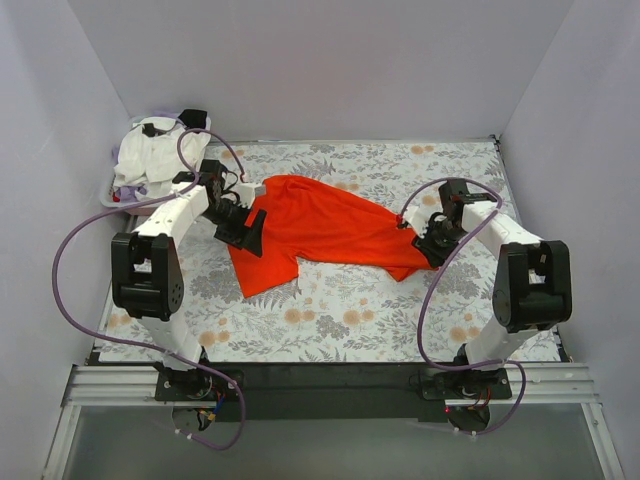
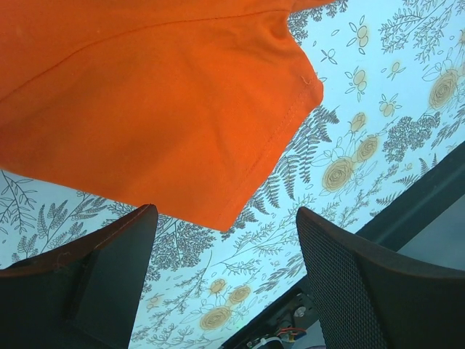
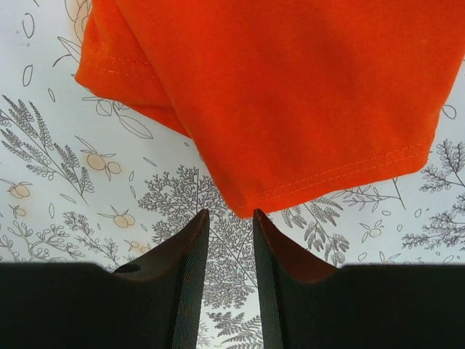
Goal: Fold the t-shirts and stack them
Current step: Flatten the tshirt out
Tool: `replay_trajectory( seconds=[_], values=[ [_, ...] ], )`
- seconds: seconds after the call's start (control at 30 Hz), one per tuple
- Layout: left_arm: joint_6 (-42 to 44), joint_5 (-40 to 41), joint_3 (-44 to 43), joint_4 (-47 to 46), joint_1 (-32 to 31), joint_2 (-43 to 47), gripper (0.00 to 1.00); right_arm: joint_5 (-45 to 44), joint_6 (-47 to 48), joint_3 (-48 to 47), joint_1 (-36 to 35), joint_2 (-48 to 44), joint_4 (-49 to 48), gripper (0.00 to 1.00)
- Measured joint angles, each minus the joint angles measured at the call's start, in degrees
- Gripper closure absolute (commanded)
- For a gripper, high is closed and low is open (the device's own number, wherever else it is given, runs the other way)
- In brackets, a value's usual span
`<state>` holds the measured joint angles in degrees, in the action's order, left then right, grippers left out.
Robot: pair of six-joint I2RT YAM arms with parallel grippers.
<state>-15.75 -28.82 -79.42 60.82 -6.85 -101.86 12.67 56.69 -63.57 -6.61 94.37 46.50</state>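
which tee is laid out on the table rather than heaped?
The orange-red t-shirt lies loosely spread across the floral cloth mid-table. The white t-shirts are bunched in a heap at the far-left corner.

Orange-red t-shirt (image 1: 320,230) lies rumpled on floral cloth (image 1: 330,320).

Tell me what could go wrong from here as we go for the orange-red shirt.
1. The right gripper, jaws nearly together, reaches only the very edge of the orange-red soft cloth t-shirt's hem. Closing here may catch too little and slip.
2. The open left gripper hangs by a hemmed corner lying flat on the grey floral patterned cloth. It might pinch both.
3. The shirt lies rumpled, so folds may skew.
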Motion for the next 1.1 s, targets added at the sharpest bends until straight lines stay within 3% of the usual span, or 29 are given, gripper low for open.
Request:
replay_trajectory(
  seconds=[0.47, 0.6, 0.63, 0.7, 1.1],
  values=[
    [-1.07, -0.13, 1.07, -1.51, 0.0, 0.15, 0.22, -3.1, 0.55, 2.6, -1.29, 4.28, -4.02, 0.62],
    [-0.24, -0.02, 2.84, -1.6, -0.02, 0.15, 0.22, -3.78, 0.61, 2.62, -1.36, 4.35, -4.55, 0.75],
    [0.13, 0.09, 3.48, -1.6, -0.02, 0.15, 0.25, -4.13, 0.55, 2.62, -1.36, 4.39, -5.03, 0.86],
    [1.18, 0.61, 5.25, -2.05, -0.13, 0.42, 0.27, -4.5, 0.63, 2.62, -1.36, 4.48, -5.51, 0.98],
    [6.45, 9.29, 19.93, -8.68, -7.89, 9.99, 0.28, -5.68, -2.36, 1.68, -1.44, 4.52, -5.49, 0.99]
  ],
)
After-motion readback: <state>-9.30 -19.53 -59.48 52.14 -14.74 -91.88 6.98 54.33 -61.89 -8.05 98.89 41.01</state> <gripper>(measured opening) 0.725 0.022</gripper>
